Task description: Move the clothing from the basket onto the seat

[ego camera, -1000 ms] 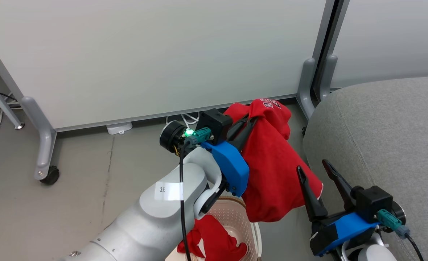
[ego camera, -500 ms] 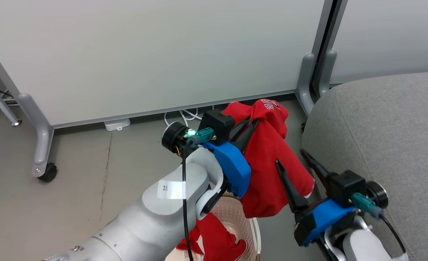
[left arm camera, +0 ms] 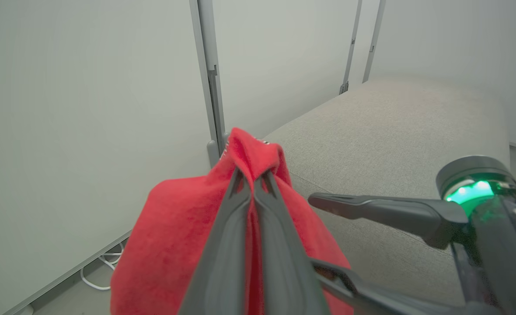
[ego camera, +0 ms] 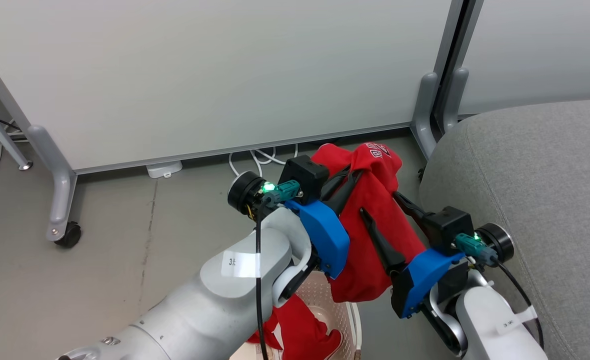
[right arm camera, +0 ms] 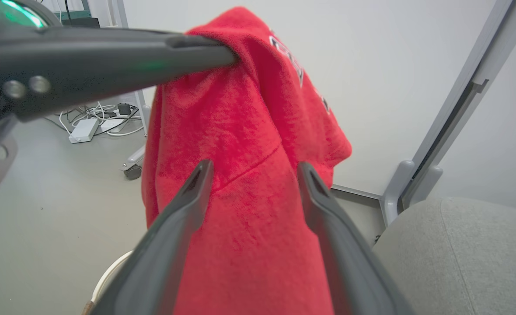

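A red garment (ego camera: pixel 362 275) is gripped near its top by the left gripper (ego camera: pixel 352 172), whose jaws are closed tight on a bunched fold, as is seen plainly in the left wrist view. The cloth is held up in the air and hangs down in loose folds, with a small black-and-white logo shown at its upper edge. Its lower end hangs above the far rim of the basket (ego camera: pixel 325 295), clear of the floor (ego camera: pixel 150 250). The right gripper (ego camera: pixel 379 204) is raised against the hanging cloth from the right, with its jaws spread wide. In the head view one finger is seen in front of the cloth and the other at its right edge; whether the cloth is touched cannot be told. A second garment (ego camera: pixel 300 325), also red, is left lying in the basket, partly hidden by the left forearm. The seat (ego camera: pixel 525 175) is found just to the right of both grippers, and no clothing is seen on it. A pale panel (ego camera: pixel 225 75) is stood behind, with white cables (ego camera: pixel 262 157) on the floor beneath it.
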You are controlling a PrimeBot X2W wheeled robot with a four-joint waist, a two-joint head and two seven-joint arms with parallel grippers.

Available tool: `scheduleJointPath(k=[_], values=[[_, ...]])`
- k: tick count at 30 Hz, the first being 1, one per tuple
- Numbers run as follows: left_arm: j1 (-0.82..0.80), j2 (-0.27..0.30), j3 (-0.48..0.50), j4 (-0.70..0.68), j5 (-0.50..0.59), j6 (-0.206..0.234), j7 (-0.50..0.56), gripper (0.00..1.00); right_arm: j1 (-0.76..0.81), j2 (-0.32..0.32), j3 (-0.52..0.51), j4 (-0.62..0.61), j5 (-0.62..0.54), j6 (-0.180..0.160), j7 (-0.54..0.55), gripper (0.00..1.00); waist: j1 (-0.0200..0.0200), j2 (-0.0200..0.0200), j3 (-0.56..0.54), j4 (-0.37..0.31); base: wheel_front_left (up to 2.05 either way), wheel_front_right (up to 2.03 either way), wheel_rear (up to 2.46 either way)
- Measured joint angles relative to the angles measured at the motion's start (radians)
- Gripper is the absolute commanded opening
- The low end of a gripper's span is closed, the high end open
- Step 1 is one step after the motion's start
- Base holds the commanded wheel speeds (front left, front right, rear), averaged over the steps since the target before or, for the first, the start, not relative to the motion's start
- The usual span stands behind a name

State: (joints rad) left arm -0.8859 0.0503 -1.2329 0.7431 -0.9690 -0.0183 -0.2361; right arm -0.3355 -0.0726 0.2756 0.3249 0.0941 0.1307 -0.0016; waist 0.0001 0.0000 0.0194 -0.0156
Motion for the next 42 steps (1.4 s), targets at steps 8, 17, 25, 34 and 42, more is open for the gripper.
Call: scheduleJointPath(k=[8, 17, 25, 34, 42], values=[[0.000, 0.000, -0.019, -0.007, -0.026, -0.008, -0.004, 0.00, -0.081, -0.019, 0.081, 0.145, 0.026, 0.000, -0.006, 1.00, 0.0000, 0.0000, -0.011, 0.004, 0.00, 0.00, 0.00], [-0.001, 0.000, -0.036, -0.012, -0.043, -0.009, -0.005, 0.00, -0.122, -0.010, 0.154, 0.297, 0.102, 0.000, -0.036, 1.00, 0.0000, 0.0001, -0.020, 0.010, 0.00, 0.00, 0.00], [-0.004, 0.000, -0.041, -0.012, -0.051, -0.009, -0.008, 0.00, -0.176, 0.001, 0.204, 0.386, 0.149, 0.000, -0.073, 0.00, 0.0000, 0.0000, -0.023, 0.011, 0.00, 0.00, 0.00], [-0.014, 0.000, -0.044, 0.006, -0.058, -0.010, -0.008, 0.00, -0.202, 0.003, 0.219, 0.440, 0.174, 0.000, -0.107, 0.00, 0.0000, 0.0000, -0.024, 0.006, 0.00, 0.00, 0.00], [-0.014, 0.000, -0.045, 0.016, -0.069, -0.011, -0.010, 0.00, -0.217, 0.004, 0.233, 0.466, 0.190, 0.000, -0.132, 0.00, -0.0001, 0.0000, -0.023, -0.002, 0.00, 0.00, 0.00]])
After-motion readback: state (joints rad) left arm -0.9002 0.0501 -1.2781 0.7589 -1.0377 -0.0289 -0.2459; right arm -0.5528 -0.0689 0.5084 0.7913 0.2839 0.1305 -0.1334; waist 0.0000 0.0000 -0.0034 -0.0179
